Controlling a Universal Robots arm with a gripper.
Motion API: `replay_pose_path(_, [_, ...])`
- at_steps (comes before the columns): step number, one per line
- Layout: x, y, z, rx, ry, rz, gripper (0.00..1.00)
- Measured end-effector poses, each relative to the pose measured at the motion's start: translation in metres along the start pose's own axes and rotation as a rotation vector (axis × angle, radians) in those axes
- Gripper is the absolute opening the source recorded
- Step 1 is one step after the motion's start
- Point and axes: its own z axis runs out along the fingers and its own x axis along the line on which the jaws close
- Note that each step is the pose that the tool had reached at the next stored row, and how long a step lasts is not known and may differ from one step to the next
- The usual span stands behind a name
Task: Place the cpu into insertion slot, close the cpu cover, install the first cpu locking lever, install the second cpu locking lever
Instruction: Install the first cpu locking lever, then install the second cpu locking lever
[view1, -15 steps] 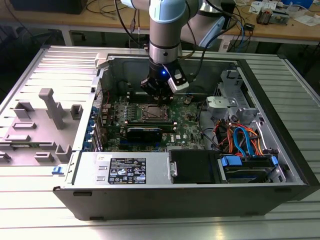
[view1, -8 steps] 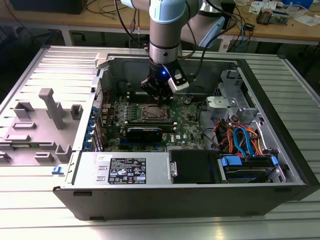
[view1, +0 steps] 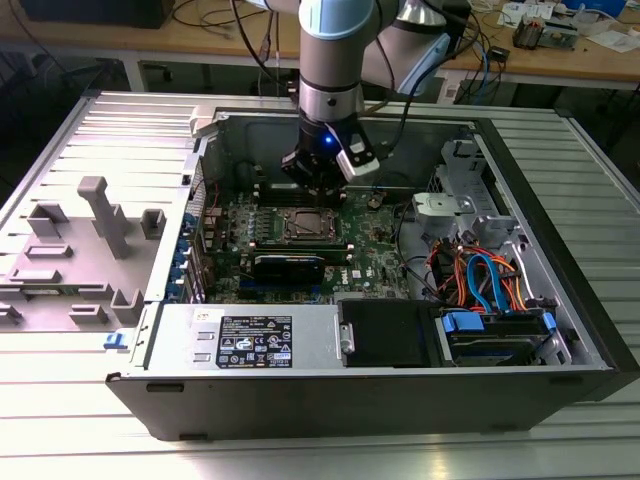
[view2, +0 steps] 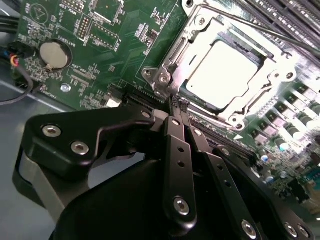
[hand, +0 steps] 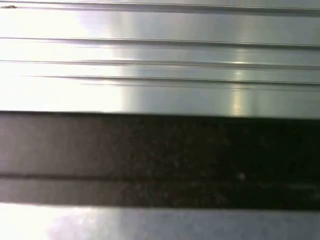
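Observation:
The cpu lies flat in the insertion slot, its silver top glaring bright. The cpu cover lies down around it as a metal frame. A thin locking lever runs along the far side of the socket; I cannot tell whether it is latched. My gripper is shut with nothing between its fingers, its tips right at the socket's near corner. In the exterior view the gripper hangs just behind the socket on the motherboard inside the open computer case.
Long black memory slots run beside the socket, and a coin battery sits on the green board. The power supply, orange and blue cables and the case walls hem in the board. A ribbed metal table surrounds the case.

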Motion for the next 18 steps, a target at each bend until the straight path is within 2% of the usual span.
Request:
replay_pose_path(5, [-0.0004, -0.003, -0.001, 0.0, 0.0, 0.0, 0.11])
replay_pose_path(18, [-0.001, -0.0043, -0.0011, 0.0001, 0.0, 0.0, 0.11])
